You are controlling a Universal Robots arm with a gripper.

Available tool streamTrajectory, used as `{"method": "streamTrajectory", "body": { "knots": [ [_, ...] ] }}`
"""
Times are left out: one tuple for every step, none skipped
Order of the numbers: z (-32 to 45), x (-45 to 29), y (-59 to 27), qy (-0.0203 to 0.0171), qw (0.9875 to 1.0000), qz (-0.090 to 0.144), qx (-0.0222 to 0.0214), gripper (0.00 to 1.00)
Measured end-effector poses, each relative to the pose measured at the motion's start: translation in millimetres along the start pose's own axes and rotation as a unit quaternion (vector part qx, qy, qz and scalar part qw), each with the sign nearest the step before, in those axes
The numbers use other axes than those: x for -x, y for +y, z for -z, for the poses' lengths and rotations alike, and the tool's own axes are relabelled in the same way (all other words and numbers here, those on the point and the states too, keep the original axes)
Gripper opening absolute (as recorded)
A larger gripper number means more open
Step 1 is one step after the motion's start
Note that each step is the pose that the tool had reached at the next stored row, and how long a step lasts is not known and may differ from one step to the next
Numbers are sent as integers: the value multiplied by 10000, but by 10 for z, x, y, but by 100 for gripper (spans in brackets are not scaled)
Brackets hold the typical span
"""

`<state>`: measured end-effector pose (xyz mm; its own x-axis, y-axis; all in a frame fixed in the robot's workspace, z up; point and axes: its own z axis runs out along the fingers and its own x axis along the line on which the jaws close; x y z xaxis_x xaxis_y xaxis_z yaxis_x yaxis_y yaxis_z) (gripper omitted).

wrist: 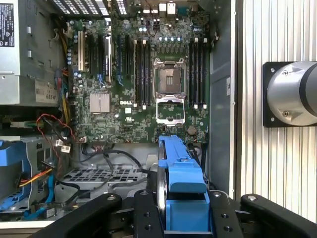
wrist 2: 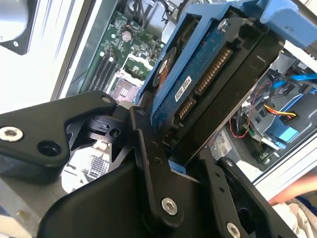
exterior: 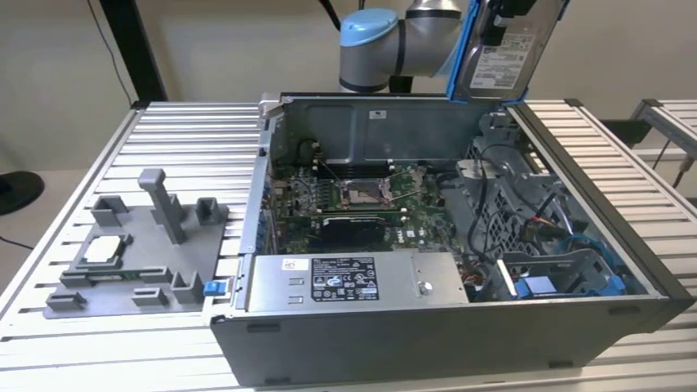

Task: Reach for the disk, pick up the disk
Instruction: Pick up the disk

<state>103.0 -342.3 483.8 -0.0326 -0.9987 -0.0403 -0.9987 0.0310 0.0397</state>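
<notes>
The disk [exterior: 503, 51] is being held clamped between the gripper [wrist 2: 185, 148] fingers (blue frame edge-on in the first wrist view), high at about one o'clock above the open computer case [exterior: 458, 327], probably so it is kept clear of the cabling.

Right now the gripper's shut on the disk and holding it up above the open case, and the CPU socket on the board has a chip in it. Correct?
Not quite: the socket is empty, as the first wrist view shows. The rest holds: the gripper is shut on the disk, held above the open case.
</notes>
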Motion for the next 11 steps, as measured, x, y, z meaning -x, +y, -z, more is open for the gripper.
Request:
{"method": "streamTrajectory", "body": {
  "knots": [
    [0, 0, 0, 0, 10000, 0, 0, 0],
    [0, 0, 0, 0, 10000, 0, 0, 0],
    [0, 0, 0, 0, 10000, 0, 0, 0],
    [0, 0, 0, 0, 10000, 0, 0, 0],
    [0, 0, -1, 0, 10000, 0, 0, 0],
    [0, 0, -1, 0, 10000, 0, 0, 0],
    [0, -1, -1, 0, 10000, 0, 0, 0],
    [1, -5, -1, 0, 10000, 0, 0, 0],
    [1, -12, -1, 0, 10000, 0, 0, 0],
    [1, -24, -2, 0, 10000, 0, 0, 0],
    [2, -39, -2, 0, 10000, 0, 0, 0]
  ]
}}
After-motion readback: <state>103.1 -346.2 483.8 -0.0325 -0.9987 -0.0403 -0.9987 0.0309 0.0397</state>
